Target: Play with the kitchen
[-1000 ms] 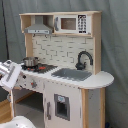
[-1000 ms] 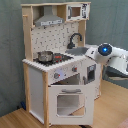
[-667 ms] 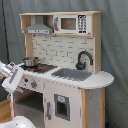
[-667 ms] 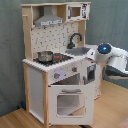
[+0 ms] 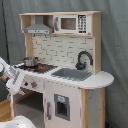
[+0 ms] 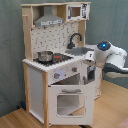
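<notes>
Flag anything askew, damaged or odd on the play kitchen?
Nothing stands out but the oven door. The white and light-wood toy kitchen stands upright, the small metal pot sits on its stovetop, and the oven door hangs partly open. The robot gripper is at the kitchen's front.

Backdrop in both exterior views is a grey-blue curtain [image 5: 115, 45] hanging in soft vertical folds, covering everything behind the scene. Floor [image 6: 20, 119] is light wood, seen at the bottom of the second exterior view and as a small strip at the lower left of the first exterior view. Lighting is even and diffuse, with no hard shadows; no windows or other furniture visible.
</notes>
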You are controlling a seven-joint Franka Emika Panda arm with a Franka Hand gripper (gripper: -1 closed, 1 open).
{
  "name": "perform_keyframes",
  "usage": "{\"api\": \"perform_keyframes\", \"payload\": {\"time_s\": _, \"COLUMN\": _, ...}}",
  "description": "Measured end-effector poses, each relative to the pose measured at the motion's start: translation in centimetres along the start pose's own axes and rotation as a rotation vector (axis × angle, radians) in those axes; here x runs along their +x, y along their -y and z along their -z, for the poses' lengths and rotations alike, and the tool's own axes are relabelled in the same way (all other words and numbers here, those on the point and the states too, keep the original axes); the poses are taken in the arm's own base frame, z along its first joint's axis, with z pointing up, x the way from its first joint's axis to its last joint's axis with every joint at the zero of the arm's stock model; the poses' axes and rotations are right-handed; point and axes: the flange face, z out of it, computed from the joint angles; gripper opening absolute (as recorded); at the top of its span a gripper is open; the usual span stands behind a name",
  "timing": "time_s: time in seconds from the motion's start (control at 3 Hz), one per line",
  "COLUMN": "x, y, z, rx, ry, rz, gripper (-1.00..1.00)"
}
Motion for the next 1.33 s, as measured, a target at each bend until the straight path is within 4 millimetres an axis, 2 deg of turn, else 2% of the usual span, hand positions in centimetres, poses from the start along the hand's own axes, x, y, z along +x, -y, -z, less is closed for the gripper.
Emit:
{"api": "perform_keyframes", "payload": {"time_s": 0.67, "x": 1.3, "y": -0.9, "z": -2.0, "rx": 0.101, "ry": -0.135, "rz": 0.101, "gripper": 1.0}}
{"api": "perform_keyframes", "payload": {"time_s": 1.33, "x": 2.3, "y": -1.5, "z": -4.9, "rx": 0.164, "ry": -0.249, "rz": 0.178, "gripper": 1.0}}
